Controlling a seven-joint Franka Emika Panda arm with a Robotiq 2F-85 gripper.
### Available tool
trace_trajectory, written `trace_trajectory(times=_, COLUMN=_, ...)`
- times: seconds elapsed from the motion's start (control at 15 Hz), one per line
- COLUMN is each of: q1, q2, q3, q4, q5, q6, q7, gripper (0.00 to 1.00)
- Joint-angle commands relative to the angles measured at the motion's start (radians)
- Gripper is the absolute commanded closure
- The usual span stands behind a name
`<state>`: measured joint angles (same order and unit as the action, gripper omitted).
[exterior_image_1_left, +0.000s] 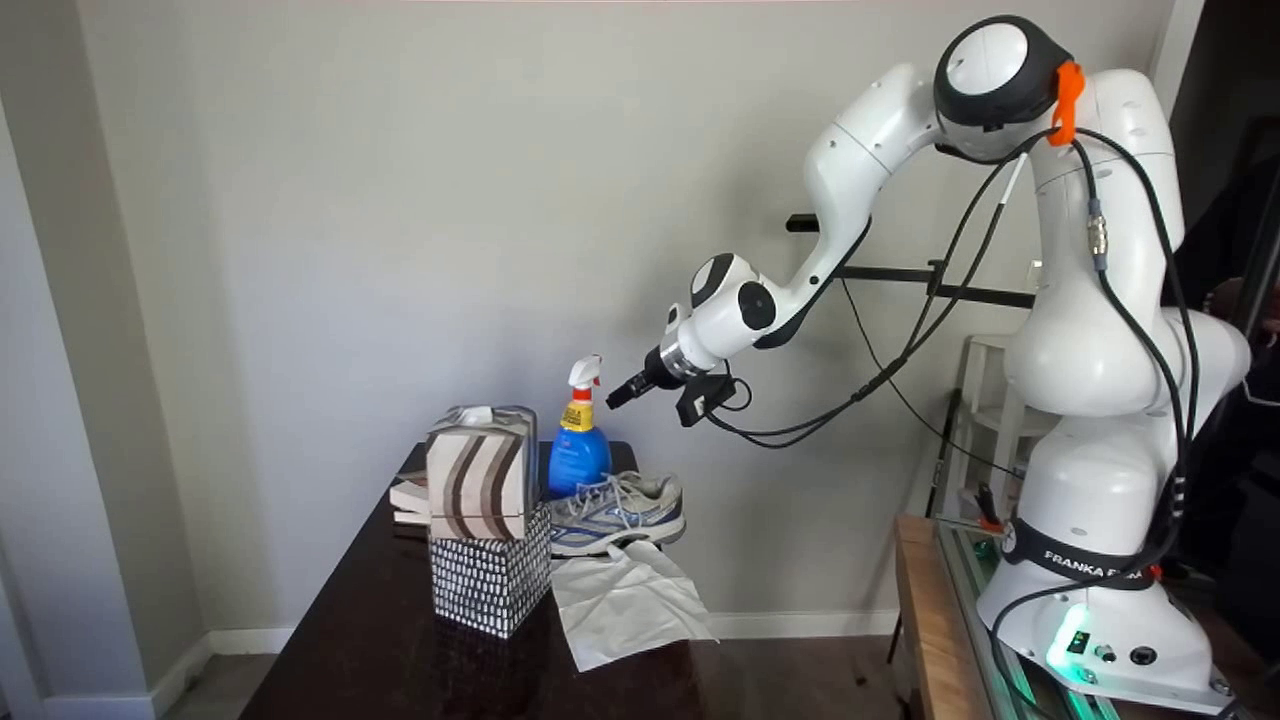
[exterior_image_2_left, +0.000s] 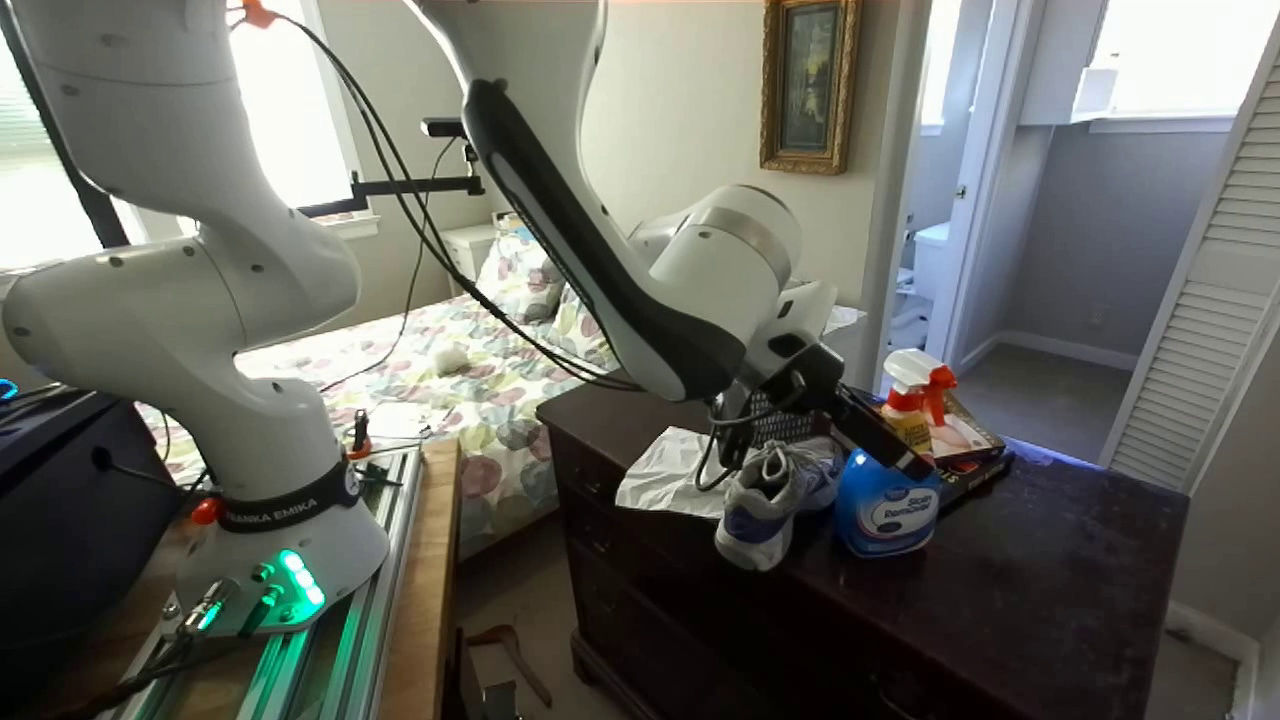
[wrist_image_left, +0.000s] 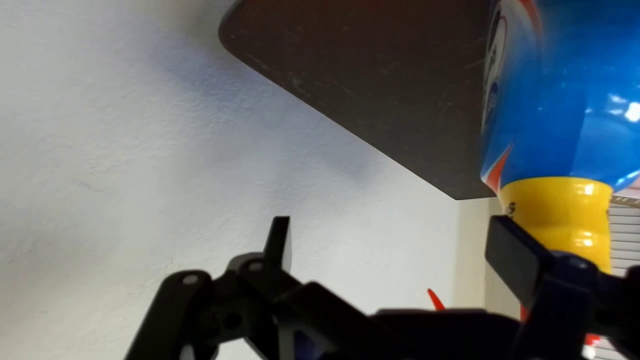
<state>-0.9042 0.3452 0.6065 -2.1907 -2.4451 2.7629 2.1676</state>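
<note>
The gripper (wrist_image_left: 395, 245) has its jaws spread very wide — in the wrist view the gap between the two fingers (wrist_image_left: 517, 255) is filled mostly with the pale wall (wrist_image_left: 175, 175), and nothing is held there. The finger at four o'clock lies in front of the neck of the blue spray bottle (wrist_image_left: 560, 100), whose body is seen at two o'clock with the neck turned down in this view; from this picture alone I cannot tell whether the two touch. In an exterior view, however, the fingertips (exterior_image_1_left: 622, 392) lie at about one o'clock from the middle of the bottle and point to its neck — a narrow strip of wall shows between, so they are just beside it and apart. The bottle stands upright on the dark dresser (exterior_image_1_left: 370, 620). From it, in the same view, the sports shoe (exterior_image_1_left: 620, 515) is at five o'clock, the crumpled white sheet (exterior_image_1_left: 630, 605) lies further in this direction, the striped package (exterior_image_1_left: 478, 480) is at nine o'clock, and the patterned box (exterior_image_1_left: 490, 575) below this package is at seven o'clock
</note>
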Motion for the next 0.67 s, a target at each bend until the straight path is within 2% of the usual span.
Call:
trace_trajectory(times=0.0, q1=-0.016, q2=-0.038, q3=0.029, q4=-0.030, q5=-0.050, q6=-0.005, q7=0.066, gripper=0.00)
trace_trajectory(times=0.2, q1=-0.024, q2=-0.024, q3=0.058, q4=-0.019, q5=-0.122, q6=-0.012, q7=0.119, gripper=0.00)
trace_trajectory(times=0.27, q1=-0.037, q2=-0.017, q3=0.098, q4=-0.005, q5=-0.062, q6=-0.015, q7=0.056, gripper=0.00)
trace_trajectory(times=0.6, q1=-0.089, q2=0.008, q3=0.219, q4=0.022, q5=-0.065, q6=-0.049, q7=0.010, gripper=0.00)
